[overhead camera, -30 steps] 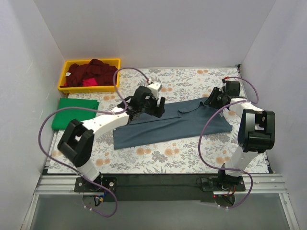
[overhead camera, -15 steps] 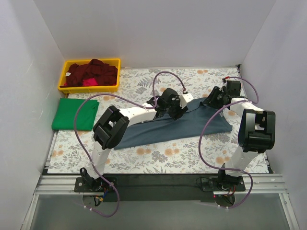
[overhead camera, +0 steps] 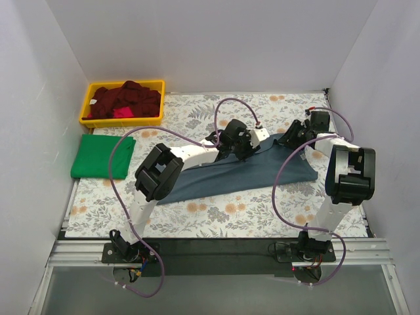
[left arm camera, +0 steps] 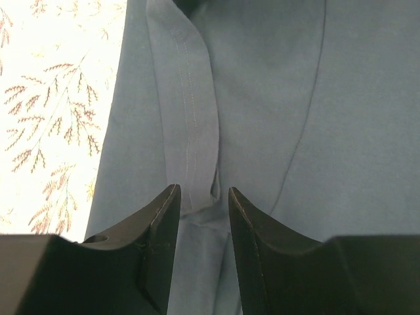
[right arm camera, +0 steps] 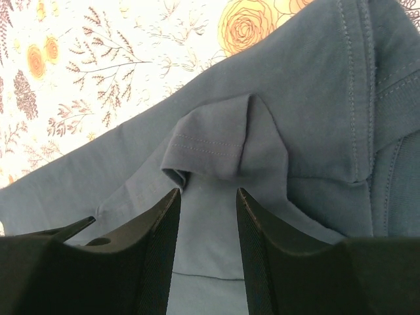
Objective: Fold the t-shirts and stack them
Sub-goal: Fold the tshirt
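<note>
A large slate-blue t-shirt lies folded in a long band across the middle of the table. My left gripper hovers low over its far edge near the middle. In the left wrist view it is open, with a stitched strip of the shirt just ahead of the jaws. My right gripper is at the shirt's far right corner. In the right wrist view it is open over blue cloth, a folded sleeve hem just ahead. A bright green shirt lies folded at the left.
A yellow bin at the far left holds dark red shirts and a pink one. The floral table cloth covers the table, also seen in the wrist views. White walls enclose three sides.
My left arm has swung right along the shirt's far edge, from near its left part to its middle. The right arm and the shirt have barely moved.
</note>
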`<act>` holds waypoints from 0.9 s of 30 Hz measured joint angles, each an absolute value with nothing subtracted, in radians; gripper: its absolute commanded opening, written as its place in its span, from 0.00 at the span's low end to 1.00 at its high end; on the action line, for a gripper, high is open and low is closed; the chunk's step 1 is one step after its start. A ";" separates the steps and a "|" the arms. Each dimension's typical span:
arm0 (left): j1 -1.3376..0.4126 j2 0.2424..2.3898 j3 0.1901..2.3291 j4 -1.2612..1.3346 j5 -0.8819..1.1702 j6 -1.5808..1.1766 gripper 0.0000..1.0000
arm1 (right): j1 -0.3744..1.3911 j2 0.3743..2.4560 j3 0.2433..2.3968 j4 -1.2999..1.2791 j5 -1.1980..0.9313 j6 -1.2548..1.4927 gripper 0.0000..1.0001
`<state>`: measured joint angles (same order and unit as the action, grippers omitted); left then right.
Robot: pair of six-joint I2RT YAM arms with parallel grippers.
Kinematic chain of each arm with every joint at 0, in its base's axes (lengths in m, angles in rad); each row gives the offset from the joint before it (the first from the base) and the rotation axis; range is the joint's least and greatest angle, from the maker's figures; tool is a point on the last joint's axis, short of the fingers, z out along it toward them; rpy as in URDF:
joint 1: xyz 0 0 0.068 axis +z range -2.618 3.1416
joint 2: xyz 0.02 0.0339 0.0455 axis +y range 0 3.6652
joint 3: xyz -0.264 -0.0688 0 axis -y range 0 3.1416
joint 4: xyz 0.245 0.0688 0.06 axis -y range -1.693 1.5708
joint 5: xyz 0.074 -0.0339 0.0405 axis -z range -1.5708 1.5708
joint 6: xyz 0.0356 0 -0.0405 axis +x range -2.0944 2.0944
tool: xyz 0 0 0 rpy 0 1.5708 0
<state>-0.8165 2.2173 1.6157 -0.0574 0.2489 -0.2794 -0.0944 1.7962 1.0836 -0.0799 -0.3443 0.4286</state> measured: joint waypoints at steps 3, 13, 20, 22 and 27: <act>-0.818 2.238 1.628 -0.045 0.253 -0.272 0.33 | -0.099 1.819 1.095 -0.078 -0.348 0.440 0.46; -0.818 2.265 1.630 -0.042 0.271 -0.260 0.10 | -0.112 1.875 1.100 -0.054 -0.371 0.480 0.43; -0.818 2.265 1.630 -0.037 0.278 -0.255 0.00 | -0.124 1.892 1.100 -0.004 -0.393 0.513 0.40; -0.818 2.265 1.630 -0.036 0.278 -0.255 0.00 | -0.127 1.897 1.100 0.011 -0.400 0.522 0.39; -0.818 2.265 1.630 -0.035 0.278 -0.255 0.00 | -0.131 1.918 1.100 0.043 -0.421 0.548 0.26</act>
